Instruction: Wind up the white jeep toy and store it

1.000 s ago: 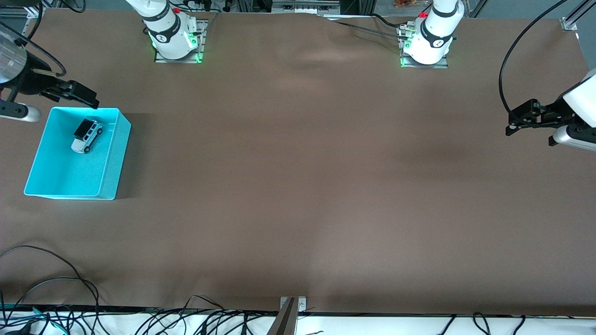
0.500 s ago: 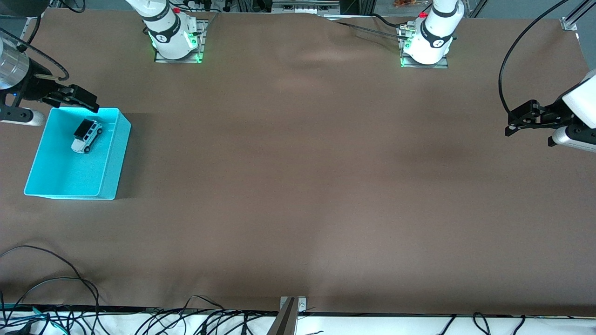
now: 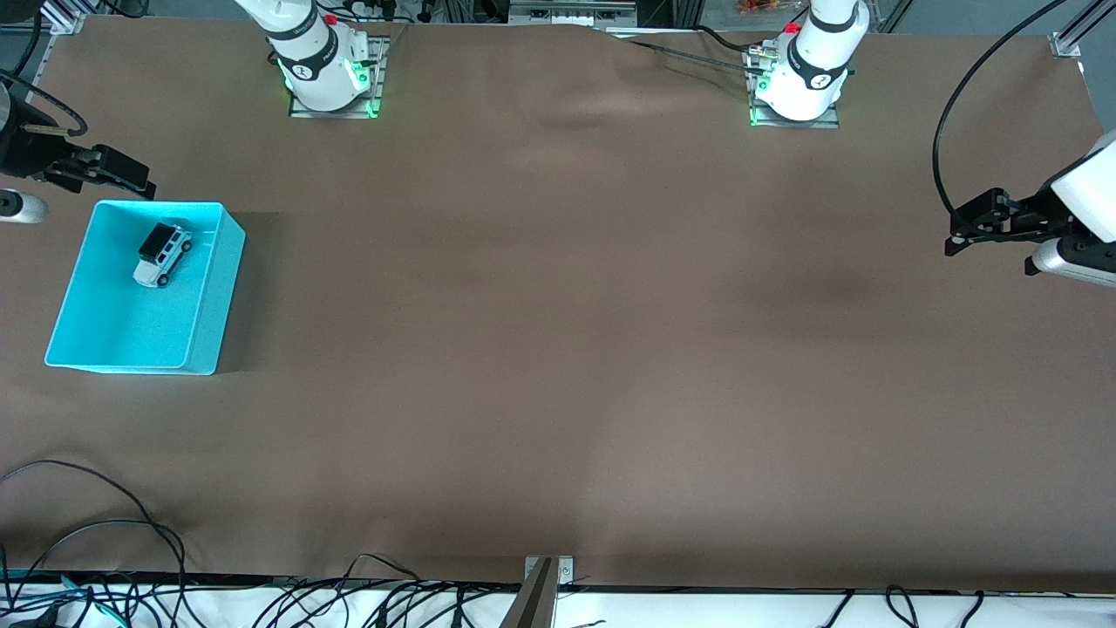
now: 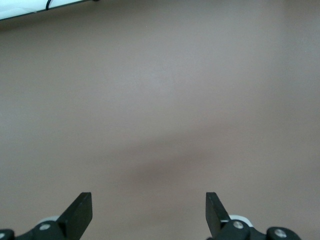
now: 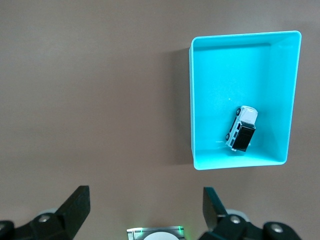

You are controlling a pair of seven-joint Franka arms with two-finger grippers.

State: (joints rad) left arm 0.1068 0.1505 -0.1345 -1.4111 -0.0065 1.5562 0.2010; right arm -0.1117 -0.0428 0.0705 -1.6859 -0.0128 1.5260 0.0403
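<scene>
The white jeep toy [image 3: 162, 255], white with a black roof, lies inside the turquoise bin [image 3: 214, 288] at the right arm's end of the table. It also shows in the right wrist view [image 5: 241, 128], in the bin [image 5: 192, 100]. My right gripper [image 3: 126, 177] is open and empty, up in the air over the table just off the bin's rim on the robots' side; in its own view [image 5: 146, 209] the jaws stand wide apart. My left gripper [image 3: 968, 224] is open and empty over bare table at the left arm's end, and its own view [image 4: 148, 212] shows the cloth and a bit of the table's edge.
The brown cloth [image 3: 558, 331] covers the table. The arm bases [image 3: 324, 74] [image 3: 798, 83] stand along the robots' edge. Cables [image 3: 105, 541] trail over the edge nearest the front camera.
My right gripper has drawn away from over the bin's rim toward the right arm's end and the robots' side. The jeep stays in the bin. The left arm has barely moved.
</scene>
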